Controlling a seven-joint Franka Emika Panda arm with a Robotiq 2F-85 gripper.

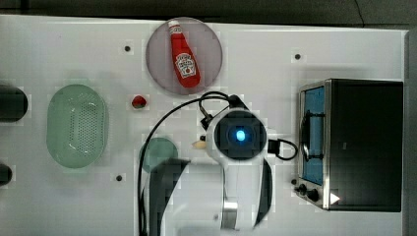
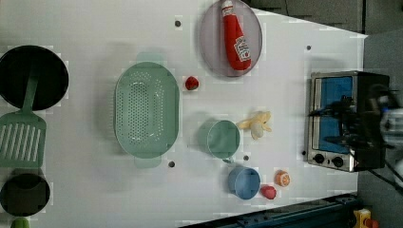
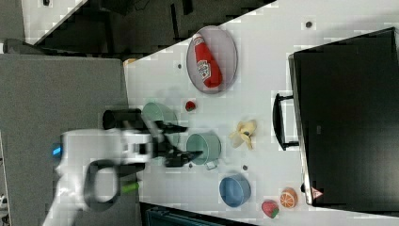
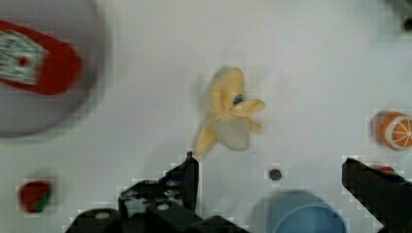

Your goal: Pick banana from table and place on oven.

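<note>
The banana point(image 2: 256, 124), pale yellow and partly peeled, lies on the white table point(image 2: 95, 28) between the green cup point(image 2: 221, 138) and the oven point(image 2: 342, 118). It also appears as the banana point(image 3: 243, 133) point(image 4: 228, 116). In the top view only the banana's tip point(image 1: 199, 144) peeks out beside the arm. My gripper point(image 3: 188, 141) hangs well above the table, open, with nothing between its fingers. In the wrist view the gripper point(image 4: 268, 160) sits just short of the banana, one fingertip point(image 4: 190, 158) close to the banana's end. The oven point(image 1: 364, 142) has a bare black top.
A ketchup bottle point(image 1: 184, 54) lies on a grey plate point(image 1: 211, 49). A green colander point(image 1: 77, 125) stands at the top view's left. A blue cup point(image 2: 244, 182), an orange slice point(image 2: 283, 178) and a strawberry point(image 2: 268, 192) sit near the table's edge. Another small red fruit point(image 2: 191, 83) lies by the colander.
</note>
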